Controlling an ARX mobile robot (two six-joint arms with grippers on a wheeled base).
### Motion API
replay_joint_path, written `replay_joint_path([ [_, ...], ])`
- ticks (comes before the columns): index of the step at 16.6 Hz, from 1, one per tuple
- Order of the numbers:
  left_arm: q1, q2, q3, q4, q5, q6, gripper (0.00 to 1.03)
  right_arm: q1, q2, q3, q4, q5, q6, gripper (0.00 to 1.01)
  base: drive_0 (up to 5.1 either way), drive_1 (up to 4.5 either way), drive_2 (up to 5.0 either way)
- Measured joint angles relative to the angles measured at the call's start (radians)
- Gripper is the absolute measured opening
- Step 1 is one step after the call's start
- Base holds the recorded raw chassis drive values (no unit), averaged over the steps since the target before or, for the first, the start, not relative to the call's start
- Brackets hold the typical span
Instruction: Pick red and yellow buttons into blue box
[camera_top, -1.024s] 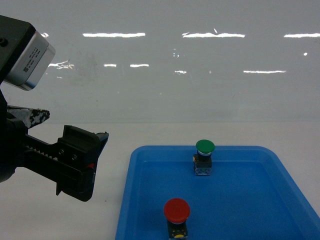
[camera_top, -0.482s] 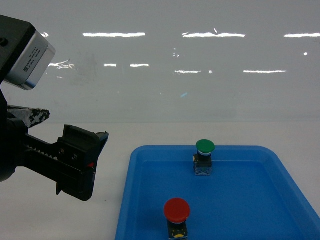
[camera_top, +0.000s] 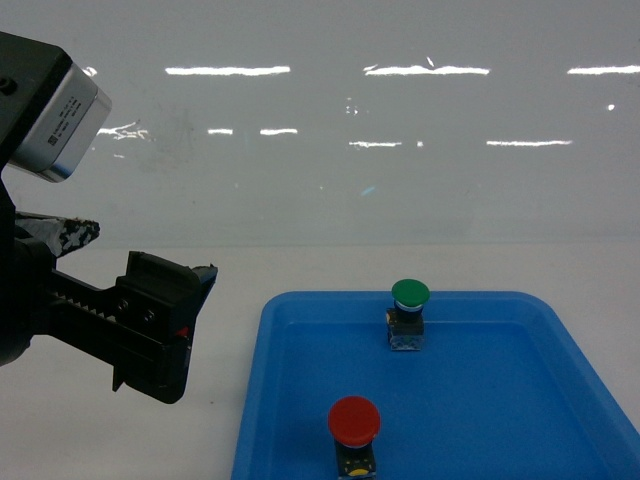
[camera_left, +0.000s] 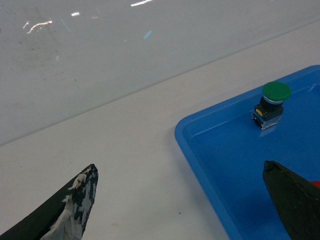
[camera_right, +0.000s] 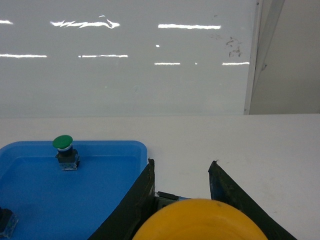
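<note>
Gripping the yellow button (camera_right: 200, 220), our right hand (camera_right: 181, 186) should carry it level to the blue box; our left hand (camera_left: 180, 200) hangs open beside this tray (camera_top: 300, 310), which holds the red button (camera_top: 354, 420).

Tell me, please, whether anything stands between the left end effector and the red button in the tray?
Nothing visible does. The left end effector hangs open over the white table, left of the shallow blue tray. The red button stands upright just inside the tray's low rim; the green button sits farther back.
</note>
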Motion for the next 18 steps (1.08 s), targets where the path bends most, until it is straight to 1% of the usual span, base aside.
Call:
replay_joint_path([
  [2,-0.005,0.000,0.000,0.002,0.003,0.000,0.98,0.000,0.000,0.000,0.000,0.000,0.000,0.29,0.0,0.00,0.0],
  [5,-0.002,0.000,0.000,0.000,0.002,0.000,0.98,0.000,0.000,0.000,-0.001,0.000,0.000,0.29,-4.6,2.87,2.9],
  [7,0.010,0.000,0.000,0.001,-0.008,0.000,0.98,0.000,0.000,0.000,0.001,-0.008,-0.001,0.29,-4.6,2.87,2.9],
  [10,-0.003,0.000,0.000,0.000,0.002,0.000,0.98,0.000,0.000,0.000,-0.001,-0.007,-0.001,0.29,-4.6,2.87,2.9],
  [12,0.009,0.000,0.000,-0.001,-0.008,0.000,0.98,0.000,0.000,0.000,0.000,-0.008,-0.002,0.29,-4.6,2.87,2.9],
  [13,0.007,-0.002,0.000,0.004,-0.005,0.000,0.98,0.000,0.000,0.000,0.000,-0.008,-0.002,0.29,-4.6,2.87,2.9],
  [18,0.000,-0.002,0.000,0.000,-0.002,0.000,0.98,0.001,0.000,0.000,0.001,-0.006,-0.003,0.29,4.4,-4.04,-1.2],
])
